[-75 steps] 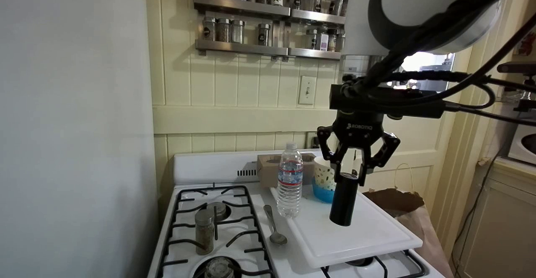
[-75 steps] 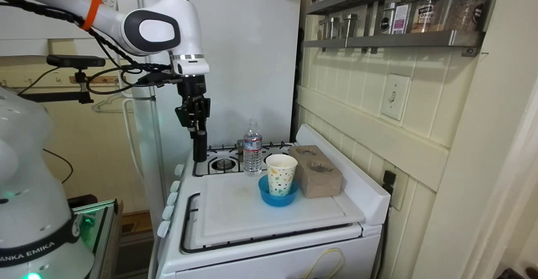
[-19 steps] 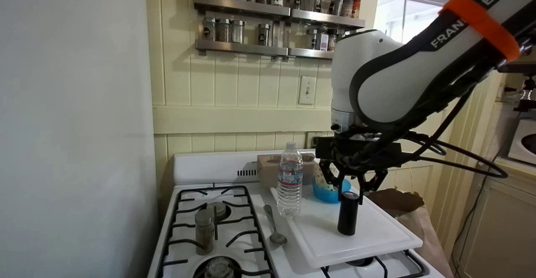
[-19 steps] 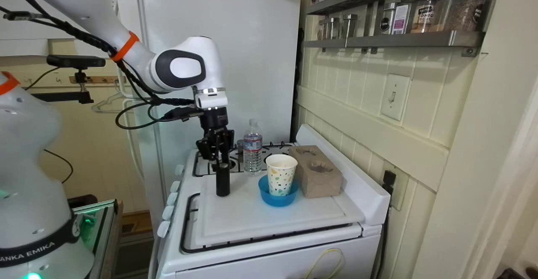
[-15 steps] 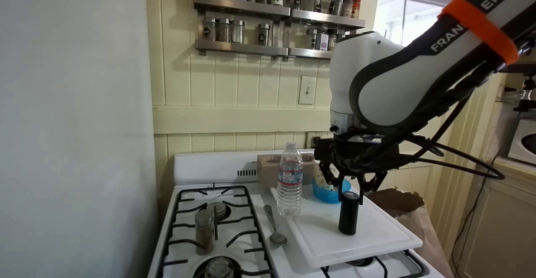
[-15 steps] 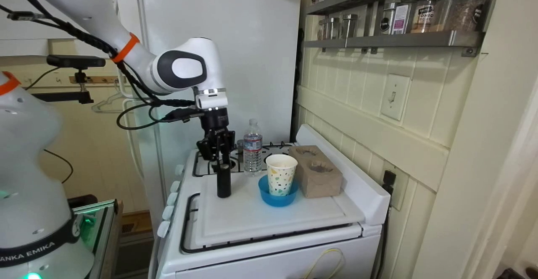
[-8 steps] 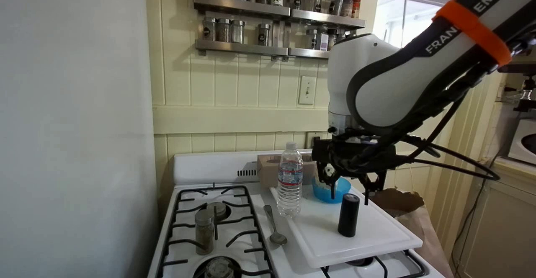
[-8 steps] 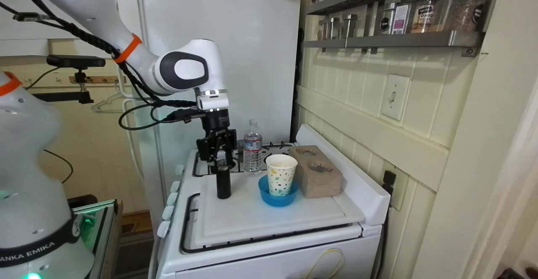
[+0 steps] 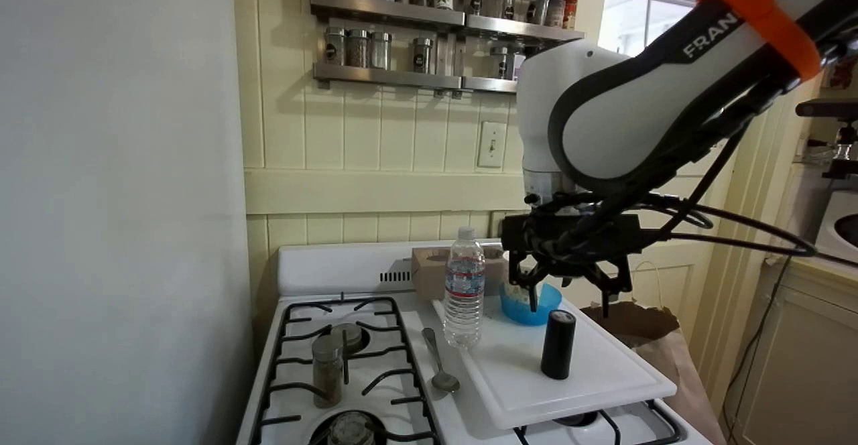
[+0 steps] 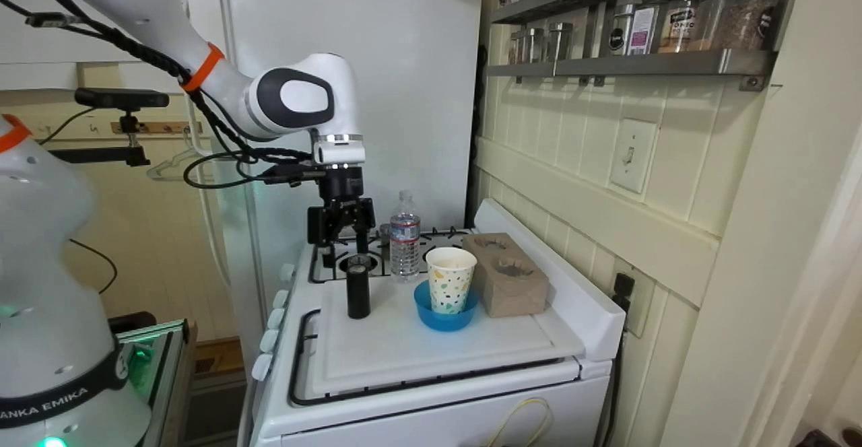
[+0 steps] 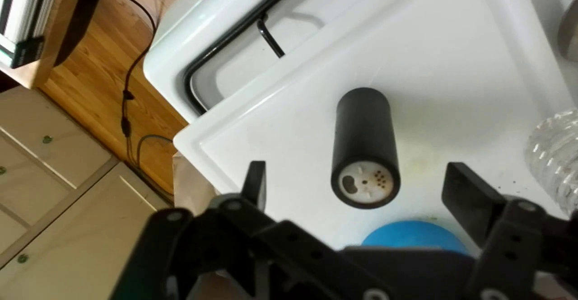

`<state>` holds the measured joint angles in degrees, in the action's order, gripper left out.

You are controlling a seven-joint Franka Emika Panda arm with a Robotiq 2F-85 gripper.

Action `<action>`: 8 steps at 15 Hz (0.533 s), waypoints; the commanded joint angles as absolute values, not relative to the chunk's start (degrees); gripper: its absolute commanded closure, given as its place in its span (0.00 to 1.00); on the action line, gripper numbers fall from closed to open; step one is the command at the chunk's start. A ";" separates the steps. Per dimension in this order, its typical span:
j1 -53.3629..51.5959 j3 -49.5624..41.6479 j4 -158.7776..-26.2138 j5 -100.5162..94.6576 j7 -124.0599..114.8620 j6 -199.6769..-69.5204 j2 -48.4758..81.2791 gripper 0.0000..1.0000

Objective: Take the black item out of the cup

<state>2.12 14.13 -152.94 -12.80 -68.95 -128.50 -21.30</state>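
The black item (image 9: 558,344), a slim black cylinder with a pale perforated top, stands upright on the white cutting board (image 9: 623,378). My gripper (image 11: 354,182) is open in the wrist view, its fingers (image 11: 469,196) wide apart on either side of the cylinder's top and touching nothing. In an exterior view the gripper (image 10: 345,252) hovers just above the item (image 10: 358,292). The cup (image 10: 451,279), white paper with coloured specks, sits in a blue bowl (image 10: 444,322) apart from the item. The arm partly hides the cup in an exterior view (image 9: 523,292).
A clear water bottle (image 9: 464,291) stands at the board's edge, near a spoon (image 9: 439,371). Behind the cup lies a brown cardboard box (image 10: 508,279). Burner grates (image 9: 348,364) with a spice jar (image 9: 327,371) are beside the board.
Five seconds ago the gripper held the black item above the board. It was lowered onto the board; within the last second the jaws opened, let go, and rose slightly.
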 commanded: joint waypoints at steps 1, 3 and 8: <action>0.66 13.41 -153.45 -12.49 -68.87 -123.18 -28.92 0.00; -0.29 12.66 -153.81 -11.11 -66.94 -122.05 -33.29 0.00; -0.52 13.09 -152.62 -11.51 -62.14 -124.22 -35.90 0.00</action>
